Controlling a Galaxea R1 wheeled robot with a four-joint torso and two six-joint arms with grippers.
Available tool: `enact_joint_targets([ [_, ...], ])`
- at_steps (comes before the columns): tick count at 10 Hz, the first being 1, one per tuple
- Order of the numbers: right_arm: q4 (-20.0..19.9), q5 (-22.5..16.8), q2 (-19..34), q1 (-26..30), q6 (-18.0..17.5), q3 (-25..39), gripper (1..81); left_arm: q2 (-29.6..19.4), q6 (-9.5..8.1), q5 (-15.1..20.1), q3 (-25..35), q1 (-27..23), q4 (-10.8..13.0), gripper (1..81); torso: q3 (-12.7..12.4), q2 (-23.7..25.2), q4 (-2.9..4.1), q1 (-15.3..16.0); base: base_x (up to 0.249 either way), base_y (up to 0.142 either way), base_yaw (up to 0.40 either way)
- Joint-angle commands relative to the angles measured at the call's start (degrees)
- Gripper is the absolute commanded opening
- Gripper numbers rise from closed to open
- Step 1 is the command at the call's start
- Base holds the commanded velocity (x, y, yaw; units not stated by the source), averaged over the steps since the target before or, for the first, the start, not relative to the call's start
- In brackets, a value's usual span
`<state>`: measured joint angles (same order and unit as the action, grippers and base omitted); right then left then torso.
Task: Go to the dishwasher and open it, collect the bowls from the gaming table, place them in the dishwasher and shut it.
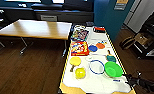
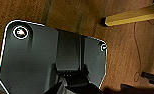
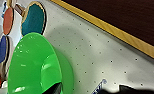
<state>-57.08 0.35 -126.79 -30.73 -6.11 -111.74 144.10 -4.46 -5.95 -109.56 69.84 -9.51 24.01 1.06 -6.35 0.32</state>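
Right end effector (image 1: 133, 80), grip state unclear, sits lower right of the frame; green bowl (image 1: 113, 69) lies just up-left of it on the counter (image 1: 98, 83), nearer this arm.

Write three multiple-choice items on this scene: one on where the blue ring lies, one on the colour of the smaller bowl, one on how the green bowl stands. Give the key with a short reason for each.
1. The blue ring on the white table lies
A. between the yellow bowl and the green bowl
B. on the wooden table
C. on the floor

2. The smaller bowl is
A. red
B. yellow
C. blue

3. The green bowl stands
A. stacked inside the yellow bowl
B. upside down on the floor
C. on the table, opening up

Key: 1 A, the ring sits between the two bowls. 2 B, it is bright yellow. 3 C, its hollow faces up in the head view.
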Motion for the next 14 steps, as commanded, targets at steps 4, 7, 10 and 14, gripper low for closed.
enact_joint_targets([
  [4,-0.2,-2.6,0.7,9.0,-0.2,-0.4,81.1,-0.7,0.16,4.2,0.1,-1.9,-0.3,81.1,0.0,0.0,0.00,0.0,0.000,0.000,0.000],
  [7,-0.2,-2.6,-3.8,8.1,0.0,-3.8,81.1,-0.7,0.16,4.2,0.1,-1.9,-0.5,81.1,0.0,0.0,0.00,0.0,0.000,0.000,0.000],
  [10,-0.2,-2.7,-7.8,5.4,-0.3,-8.7,81.1,-0.7,0.16,4.2,0.0,-1.9,-0.6,81.1,0.0,0.0,0.00,0.0,0.000,0.000,0.000],
  [14,-0.1,-3.1,-7.1,5.6,0.1,-8.5,1.0,-0.7,0.16,4.2,-0.1,-1.9,-0.6,81.1,0.0,0.0,0.00,0.0,0.000,0.000,0.000],
])
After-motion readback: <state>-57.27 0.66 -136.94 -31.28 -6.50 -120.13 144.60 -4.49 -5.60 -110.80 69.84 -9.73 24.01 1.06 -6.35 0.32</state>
